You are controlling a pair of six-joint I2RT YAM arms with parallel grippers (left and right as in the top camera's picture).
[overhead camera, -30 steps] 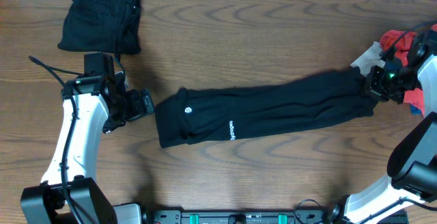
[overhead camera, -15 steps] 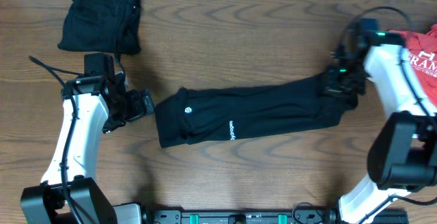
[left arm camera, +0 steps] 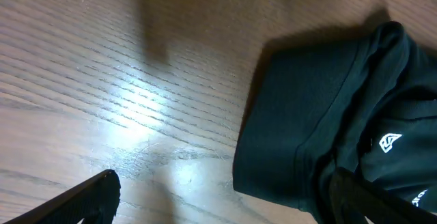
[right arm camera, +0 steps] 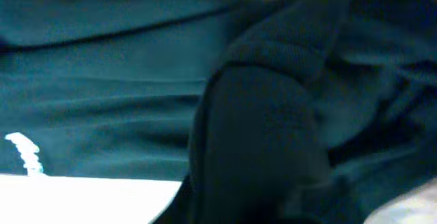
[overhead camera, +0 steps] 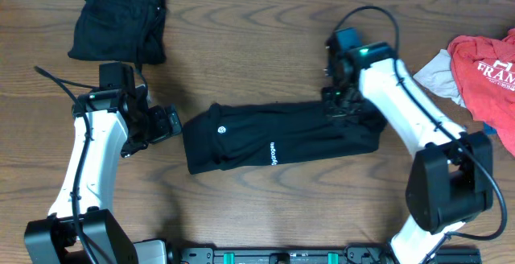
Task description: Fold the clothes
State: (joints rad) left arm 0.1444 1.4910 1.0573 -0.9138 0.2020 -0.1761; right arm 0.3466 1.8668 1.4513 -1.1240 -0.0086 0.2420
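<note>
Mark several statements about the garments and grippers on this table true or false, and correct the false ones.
1. The long black fabric garment with a white round logo lies across the middle of the brown wooden table. True.
2. The red fabric tee with white letters lies at the table's left edge. False: it lies at the right edge.
3. The left gripper is shut on the long garment. False: it is open, beside the garment's logo end.
4. A folded black fabric pile sits at the far left corner. True.
5. The right gripper is at the long garment's right end. True.

Overhead straight down; both wrists near black top.
</note>
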